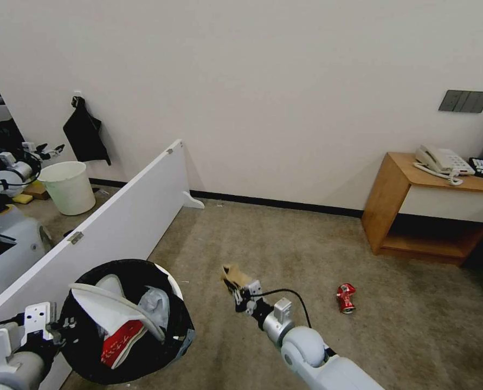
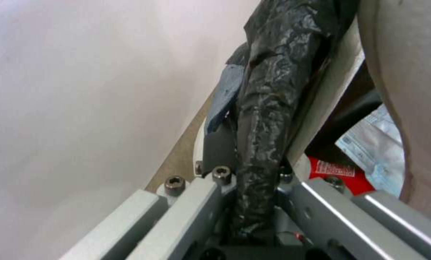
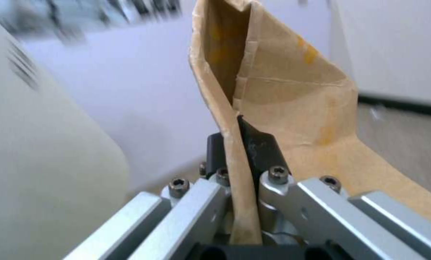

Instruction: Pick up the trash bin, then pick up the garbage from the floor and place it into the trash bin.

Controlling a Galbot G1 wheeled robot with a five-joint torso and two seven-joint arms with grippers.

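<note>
While left gripper (image 1: 62,325) holds trash bin (image 1: 168,346), right gripper (image 1: 236,290) pinches cardboard (image 1: 234,275).

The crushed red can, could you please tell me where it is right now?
In the head view the crushed red can lies on the carpet, right of the right gripper holding brown cardboard, in front of the wooden side table.

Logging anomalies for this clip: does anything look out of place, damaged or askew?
A crushed red can lies on the carpet, right of the right gripper, which holds torn brown cardboard. A white slipper sticks out over the trash bin rim.
</note>
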